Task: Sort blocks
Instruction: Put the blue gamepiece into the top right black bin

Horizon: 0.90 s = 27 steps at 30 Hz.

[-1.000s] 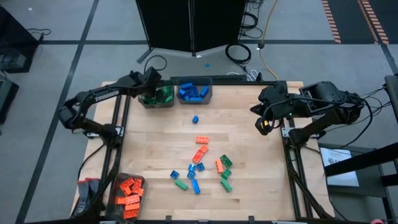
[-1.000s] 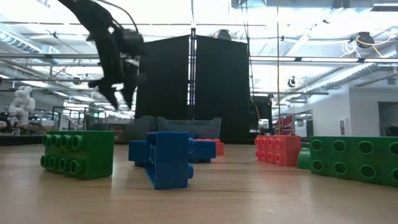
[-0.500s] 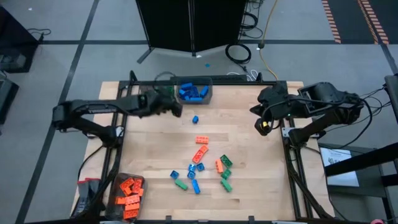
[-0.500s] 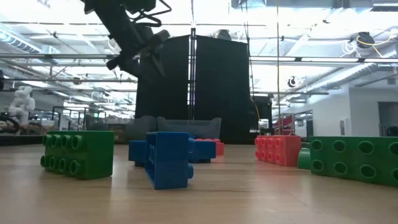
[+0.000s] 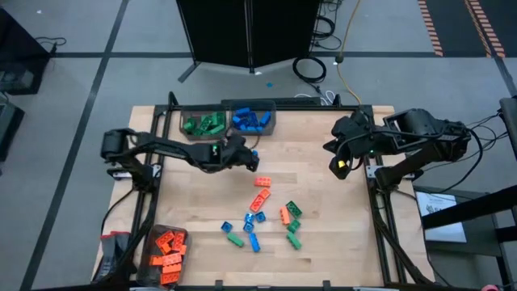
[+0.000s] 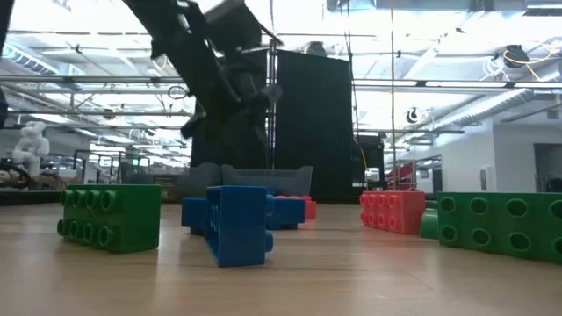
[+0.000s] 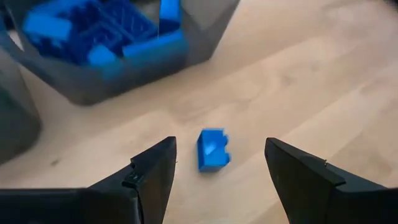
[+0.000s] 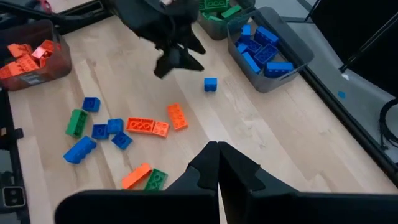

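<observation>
The left pincer (image 5: 242,153) is held low over the far middle of the counter (image 5: 323,242), its fingers (image 7: 155,171) spread wide with nothing between them. A lone blue block (image 7: 212,149) is seen on the wood in the gap between those fingers in the left wrist view; in the high view the same block (image 5: 254,154) lies just beside the pincer's tip, and contact cannot be told. The blue bin (image 5: 253,119) stands just beyond it at the far edge, filled with blue blocks (image 8: 258,43), and the green bin (image 5: 203,124) is set touching it on the left, with green blocks inside.

The right pincer (image 5: 342,164) is parked above the far right edge of the counter, well apart from the blocks; its fingers (image 8: 214,165) are pressed together and nothing is held.

The unsorted blocks are scattered around the counter's middle and nearer part: an orange pair (image 5: 262,183) farthest, then a loose cluster of blue, green and orange pieces (image 5: 266,220) nearer the front. An orange-filled bin (image 5: 166,248) is placed at the near left corner.

In the low view a green block (image 6: 110,218), a blue one (image 6: 235,224), an orange one (image 6: 392,211) and another green one (image 6: 500,225) are seen up close on the wood, with the left arm (image 6: 211,61) reaching down behind them.
</observation>
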Tool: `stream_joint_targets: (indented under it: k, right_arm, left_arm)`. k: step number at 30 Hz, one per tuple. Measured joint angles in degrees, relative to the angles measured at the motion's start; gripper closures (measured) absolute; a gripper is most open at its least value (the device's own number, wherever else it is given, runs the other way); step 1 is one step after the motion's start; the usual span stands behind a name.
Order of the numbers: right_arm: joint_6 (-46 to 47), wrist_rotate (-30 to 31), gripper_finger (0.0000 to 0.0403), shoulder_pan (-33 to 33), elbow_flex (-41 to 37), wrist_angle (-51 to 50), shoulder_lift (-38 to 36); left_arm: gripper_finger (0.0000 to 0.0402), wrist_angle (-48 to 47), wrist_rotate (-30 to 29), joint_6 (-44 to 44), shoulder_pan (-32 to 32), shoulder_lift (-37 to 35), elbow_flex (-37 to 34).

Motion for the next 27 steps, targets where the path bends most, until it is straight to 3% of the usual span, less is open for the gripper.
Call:
stream_joint_targets:
  k: [13, 18, 27]
  right_arm:
    - [1.06, -2.45, 0.0403, -0.02, 0.0, 0.02, 0.0]
    - [1.44, -3.31, 0.0403, -0.02, 0.0, 0.02, 0.0]
    - [1.53, -4.12, 0.0403, -0.02, 0.0, 0.01, 0.0]
  left_arm:
    - [0.0156, 8.98, -0.8, 0.13, 0.41, 12.29, -0.01]
    - [0.0156, 14.99, 2.36, 2.29, 1.0, 15.53, 0.02]
    - [0.0164, 17.15, 4.26, 3.21, 1.35, 18.71, 0.28]
